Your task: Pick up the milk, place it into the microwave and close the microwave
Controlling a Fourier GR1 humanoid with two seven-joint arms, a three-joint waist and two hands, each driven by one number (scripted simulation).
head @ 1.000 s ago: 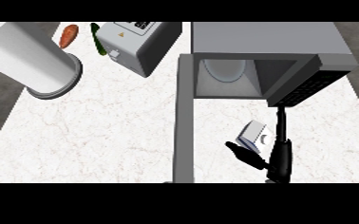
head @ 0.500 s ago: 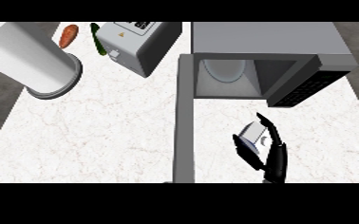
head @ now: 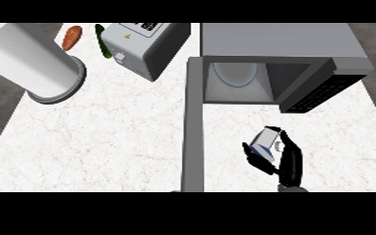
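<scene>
Left edge: the counter [head: 125,129] of white marble meets a dark strip at its left side.
Far left: a big pale cylinder [head: 40,67] stands right by that edge, and its round end points in toward the middle of the counter.
Back left: a carrot [head: 71,37] and a cucumber [head: 101,47] lie near each other behind the cylinder. The cucumber is just beside a toaster [head: 147,47], which is set at an angle.
Open room: a wide field of bare marble runs from the cylinder to the microwave door.
Door: the microwave door [head: 192,129] is swung open and seen edge-on, a grey strip from the oven's left corner toward the near edge of the counter.
Microwave: the microwave [head: 275,40] has its mouth open toward the near side, with a pale round plate [head: 238,74] inside and a dark panel [head: 323,87] at its right.
Milk: the milk [head: 264,140] is in front of the open mouth and right of the door, apart from both.
Milk axis: tilted — the long axis runs from lower left to upper right, the upper end toward the oven.
Right hand: the right hand [head: 292,157] comes in from the lower edge, its fingers and thumb curled round the milk.
Contact with the counter: I cannot tell.
</scene>
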